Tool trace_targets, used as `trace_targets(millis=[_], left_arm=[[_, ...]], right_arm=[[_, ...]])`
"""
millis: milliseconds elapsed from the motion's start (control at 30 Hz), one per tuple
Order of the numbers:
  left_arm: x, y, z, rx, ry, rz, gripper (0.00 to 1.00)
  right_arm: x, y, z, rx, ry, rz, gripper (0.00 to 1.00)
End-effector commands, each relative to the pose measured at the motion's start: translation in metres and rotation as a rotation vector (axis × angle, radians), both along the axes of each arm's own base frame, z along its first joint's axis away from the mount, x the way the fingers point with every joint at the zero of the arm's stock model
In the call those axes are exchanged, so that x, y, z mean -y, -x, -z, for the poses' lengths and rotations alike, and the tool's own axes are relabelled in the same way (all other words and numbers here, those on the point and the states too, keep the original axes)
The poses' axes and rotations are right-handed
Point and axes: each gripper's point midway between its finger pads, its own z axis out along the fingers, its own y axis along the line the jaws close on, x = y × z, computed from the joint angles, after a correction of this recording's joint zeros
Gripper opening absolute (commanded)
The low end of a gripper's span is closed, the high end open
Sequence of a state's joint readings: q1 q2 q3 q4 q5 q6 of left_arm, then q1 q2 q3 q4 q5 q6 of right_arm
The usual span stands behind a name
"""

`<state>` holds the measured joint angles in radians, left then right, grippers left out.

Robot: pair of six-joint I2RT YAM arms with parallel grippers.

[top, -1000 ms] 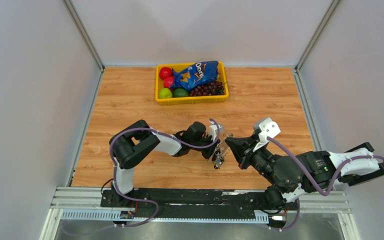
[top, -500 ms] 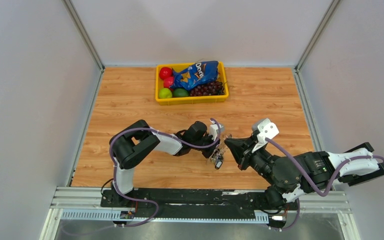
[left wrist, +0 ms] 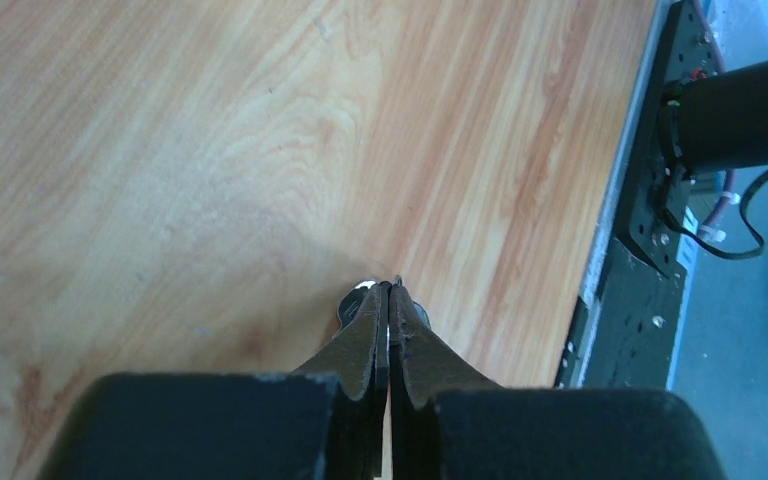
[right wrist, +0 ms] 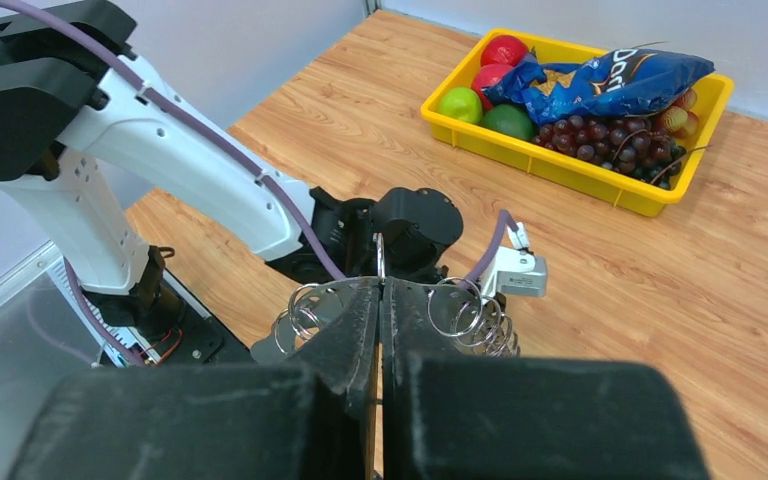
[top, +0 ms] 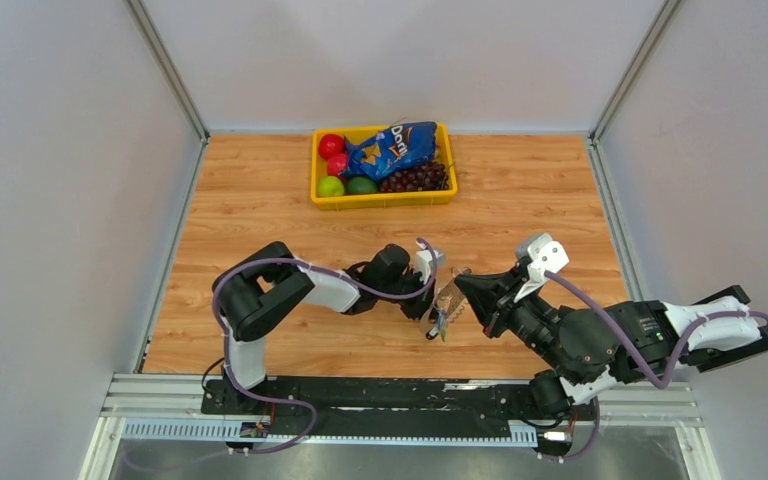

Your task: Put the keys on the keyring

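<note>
My right gripper [top: 460, 284] [right wrist: 380, 285] is shut on the keyring [right wrist: 335, 293], a silvery band with holes that carries several small wire rings [right wrist: 465, 310] on both sides of the jaws. In the top view the keyring [top: 449, 297] hangs between the two grippers above the table. My left gripper [top: 429, 308] [left wrist: 390, 290] meets it from the left, its jaws pressed together on a small key [left wrist: 353, 303] with a dark head that sticks out at both sides of the tips. More keys [top: 439, 323] dangle just below.
A yellow tray [top: 382, 201] [right wrist: 560, 175] at the back holds a blue chips bag [top: 392, 149], red and green fruit and dark grapes. The black rail [left wrist: 650, 200] marks the table's near edge, close to the left gripper. Grey walls stand left and right.
The left gripper's jaws have shut at the keyring. The right wrist has shifted slightly right and the keyring has tilted a little.
</note>
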<state>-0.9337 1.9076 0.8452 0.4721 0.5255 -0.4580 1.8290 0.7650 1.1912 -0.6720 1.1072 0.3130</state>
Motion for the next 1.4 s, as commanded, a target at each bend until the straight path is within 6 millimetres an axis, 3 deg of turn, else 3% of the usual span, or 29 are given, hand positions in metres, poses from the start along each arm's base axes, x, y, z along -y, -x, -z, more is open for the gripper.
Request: trace_targets(millis=[0, 200, 467, 867, 1100, 1367], left_arm=[[0.003, 0.004, -0.058, 0.092, 0.147, 0.029, 0.0], [-0.009, 0.012, -0.112, 0.178, 0.243, 0.026, 0.0], [-0.042, 0.023, -0.161, 0.301, 0.266, 0.0, 0.0], [-0.099, 0.035, -0.212, 0.431, 0.267, -0.108, 0.0], [-0.117, 0.053, -0.246, 0.438, 0.35, -0.121, 0.0], [-0.122, 0.077, -0.273, 0.398, 0.463, -0.059, 0.0]], right_arm=[[0.004, -0.001, -0.016, -0.018, -0.081, -0.007, 0.0], [0.007, -0.004, -0.022, 0.005, -0.063, 0.005, 0.0], [0.01, -0.008, -0.027, 0.033, -0.03, 0.027, 0.0], [0.0, -0.008, -0.044, 0.081, 0.026, 0.04, 0.0], [0.004, -0.018, -0.032, 0.107, 0.083, 0.121, 0.0], [-0.005, -0.028, -0.002, 0.177, 0.231, 0.144, 0.0]])
